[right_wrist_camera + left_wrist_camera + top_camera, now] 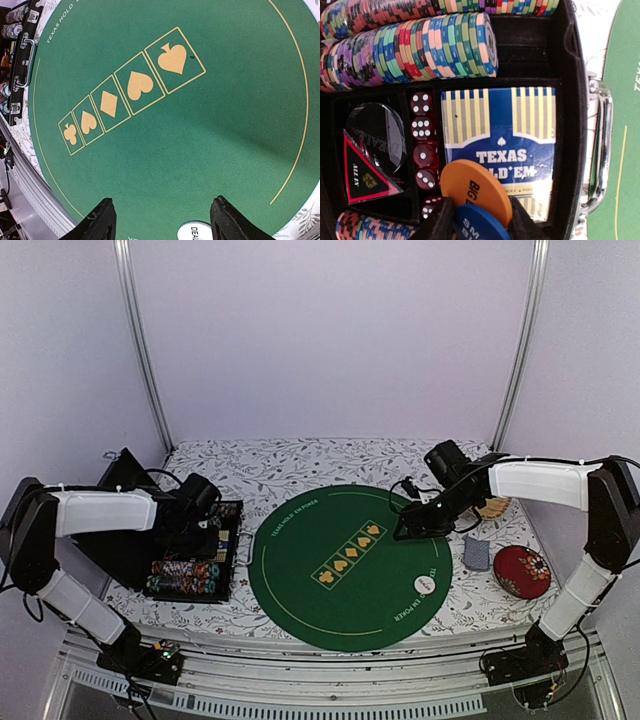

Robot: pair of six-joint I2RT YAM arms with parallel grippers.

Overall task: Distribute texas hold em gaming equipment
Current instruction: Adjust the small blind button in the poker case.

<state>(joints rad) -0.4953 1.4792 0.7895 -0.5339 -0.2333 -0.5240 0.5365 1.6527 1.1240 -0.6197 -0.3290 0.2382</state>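
Observation:
In the left wrist view my left gripper (479, 205) is over the open black case (570, 100), its fingers pressed against an orange button disc (475, 187) with a blue button disc (482, 225) in front of it. Rows of striped poker chips (420, 47) and a Texas Hold'em card box (500, 145) lie in the case. My right gripper (163, 200) hangs open over the green mat (200, 125), holding nothing, with a white dealer button (195, 231) just beneath. From above, the left gripper (205, 523) is in the case and the right gripper (405, 530) is at the mat's right side.
Red dice (422, 135), a clear disc (377, 135) and a triangular plaque (365, 172) fill other case slots. A grey-blue card stack (477, 553), a red dish (522, 571) and a tan object (493, 507) sit right of the mat (300, 590). The case lid (120, 480) stands open at the left.

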